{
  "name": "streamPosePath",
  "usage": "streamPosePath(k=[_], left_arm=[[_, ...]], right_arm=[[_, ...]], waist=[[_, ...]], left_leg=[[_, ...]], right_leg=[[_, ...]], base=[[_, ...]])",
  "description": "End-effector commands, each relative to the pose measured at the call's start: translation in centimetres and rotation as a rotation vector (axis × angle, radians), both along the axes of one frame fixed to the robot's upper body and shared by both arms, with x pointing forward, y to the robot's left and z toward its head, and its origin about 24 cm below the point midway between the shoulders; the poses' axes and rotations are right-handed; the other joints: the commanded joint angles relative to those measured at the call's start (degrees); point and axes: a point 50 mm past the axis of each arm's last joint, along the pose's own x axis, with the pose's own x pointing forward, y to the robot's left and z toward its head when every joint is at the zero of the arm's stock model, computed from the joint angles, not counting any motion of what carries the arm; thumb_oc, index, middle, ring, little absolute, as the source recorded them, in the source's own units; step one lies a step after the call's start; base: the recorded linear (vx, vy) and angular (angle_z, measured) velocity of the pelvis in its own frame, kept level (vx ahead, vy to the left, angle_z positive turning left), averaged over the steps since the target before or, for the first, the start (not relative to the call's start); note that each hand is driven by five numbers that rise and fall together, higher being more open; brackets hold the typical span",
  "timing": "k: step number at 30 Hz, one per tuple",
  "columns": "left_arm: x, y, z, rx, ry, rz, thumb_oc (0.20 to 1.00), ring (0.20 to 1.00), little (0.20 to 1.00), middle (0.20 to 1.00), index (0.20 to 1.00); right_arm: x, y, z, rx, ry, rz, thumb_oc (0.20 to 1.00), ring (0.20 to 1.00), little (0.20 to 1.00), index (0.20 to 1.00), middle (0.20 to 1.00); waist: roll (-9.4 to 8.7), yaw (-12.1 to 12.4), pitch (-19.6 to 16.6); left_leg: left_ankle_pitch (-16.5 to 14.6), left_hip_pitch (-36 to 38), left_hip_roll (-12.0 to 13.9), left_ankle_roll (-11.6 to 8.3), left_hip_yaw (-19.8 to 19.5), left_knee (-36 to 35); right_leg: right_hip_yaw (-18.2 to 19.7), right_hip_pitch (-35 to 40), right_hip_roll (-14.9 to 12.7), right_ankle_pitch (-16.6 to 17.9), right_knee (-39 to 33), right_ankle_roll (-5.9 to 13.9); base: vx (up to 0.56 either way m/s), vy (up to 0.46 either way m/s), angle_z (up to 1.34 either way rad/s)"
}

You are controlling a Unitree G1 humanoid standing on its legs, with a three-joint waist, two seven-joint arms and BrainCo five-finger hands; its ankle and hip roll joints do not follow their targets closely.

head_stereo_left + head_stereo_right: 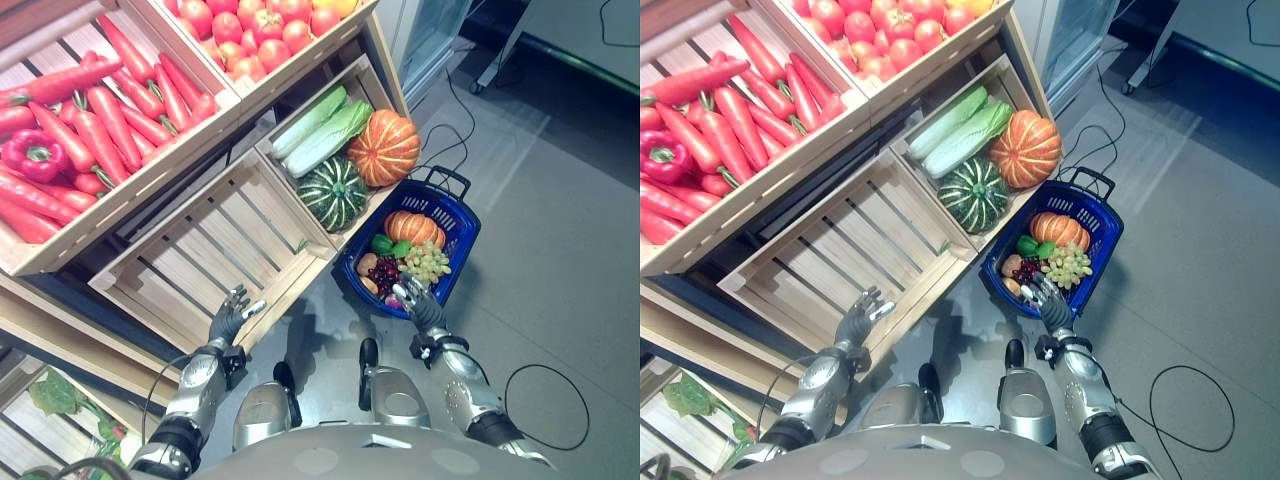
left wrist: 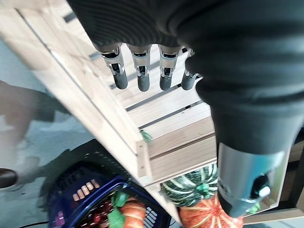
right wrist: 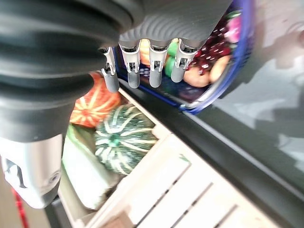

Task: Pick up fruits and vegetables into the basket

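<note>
One blue basket (image 1: 455, 225) sits on the grey floor (image 1: 560, 260) just beside the corner of the lower crates, its long axis running from the robot's right hand (image 1: 418, 303) up toward the black handle (image 1: 447, 180) at its far end. Inside lie one small orange pumpkin (image 1: 413, 228), one bunch of green grapes (image 1: 428, 262), one dark red grape bunch (image 1: 384, 270), a green pepper (image 1: 382, 243) and a brownish potato (image 1: 367, 264). The right hand hovers over the basket's near rim, fingers straight and relaxed, holding nothing. The left hand (image 1: 231, 315) hangs at the front edge of the bare slatted crate (image 1: 200, 255), fingers also spread and holding nothing. In the neighbouring crate (image 1: 352, 80) lie one large orange pumpkin (image 1: 383, 147), one striped green squash (image 1: 333, 192) and two pale green cabbages (image 1: 315, 128) lying side by side, pointing diagonally. Above, many carrots (image 1: 110, 115) and one red pepper (image 1: 36, 154) share a bin beside red tomatoes (image 1: 255, 30).
</note>
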Motion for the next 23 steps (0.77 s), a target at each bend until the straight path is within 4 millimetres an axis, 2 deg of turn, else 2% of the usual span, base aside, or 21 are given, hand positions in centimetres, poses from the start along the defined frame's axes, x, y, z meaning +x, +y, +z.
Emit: streamPosePath(k=[1, 7, 13, 16, 19, 23], left_arm=[[0.2, -0.1, 0.2, 0.015, -0.021, -0.092, 1.000, 1.000, 1.000, 1.000, 1.000], [-0.8, 0.3, -0.8, 0.034, 0.043, -0.234, 1.000, 1.000, 1.000, 1.000, 1.000], [-2.5, 0.1, -2.3, -0.082, 0.154, -0.250, 1.000, 1.000, 1.000, 1.000, 1.000], [-3.0, -0.1, -2.9, -0.136, 0.202, -0.236, 1.000, 1.000, 1.000, 1.000, 1.000], [-3.5, -0.5, -3.3, -0.172, 0.239, -0.257, 1.000, 1.000, 1.000, 1.000, 1.000], [-3.6, -1.1, -3.5, -0.165, 0.256, -0.296, 1.000, 1.000, 1.000, 1.000, 1.000]], right_arm=[[0.8, 0.4, 0.5, -0.027, -0.024, 0.097, 1.000, 1.000, 1.000, 1.000, 1.000], [-1.6, -0.3, -2.3, -0.063, 0.166, 0.148, 1.000, 1.000, 1.000, 1.000, 1.000], [-4.7, -0.7, -5.0, -0.110, 0.389, 0.253, 1.000, 1.000, 1.000, 1.000, 1.000], [-5.6, -0.9, -5.6, -0.101, 0.457, 0.289, 1.000, 1.000, 1.000, 1.000, 1.000], [-5.5, -1.0, -5.7, -0.070, 0.465, 0.232, 1.000, 1.000, 1.000, 1.000, 1.000], [-5.7, -1.0, -5.9, -0.059, 0.499, 0.242, 1.000, 1.000, 1.000, 1.000, 1.000]], waist=[[0.53, 0.7, 1.3], [0.61, 1.1, 0.2], [0.74, 2.0, -0.7], [0.83, 2.5, -1.2], [0.70, 2.9, -1.5], [0.50, 2.9, -1.7]], left_leg=[[-0.6, 0.1, -1.4, 2.43, -2.8, -1.3], [-0.2, 1.5, -1.3, 2.18, -2.6, -3.2], [-0.5, 2.7, -1.5, 2.04, -2.6, -3.8], [-0.5, 3.2, -1.5, 1.95, -2.9, -4.2], [-0.5, 3.5, -1.5, 1.89, -3.1, -4.5], [-0.2, 3.9, -1.4, 1.77, -2.8, -5.4]], right_leg=[[-1.9, 2.7, -2.8, -3.5, 4.5, 4.32], [-2.9, 4.2, -2.4, -3.4, 2.6, 4.31], [-4.6, 5.9, -2.6, -2.7, 0.2, 4.26], [-5.2, 6.6, -2.6, -2.7, -0.5, 4.10], [-5.5, 7.1, -2.5, -2.6, -1.0, 4.05], [-5.7, 7.4, -2.4, -2.3, -1.8, 4.09]], base=[[-0.03, 0.027, 0.02], [-0.04, 0.032, 0.00], [-0.03, 0.006, -0.01], [-0.01, 0.000, 0.04], [-0.02, -0.013, 0.03], [-0.01, -0.006, 0.02]])
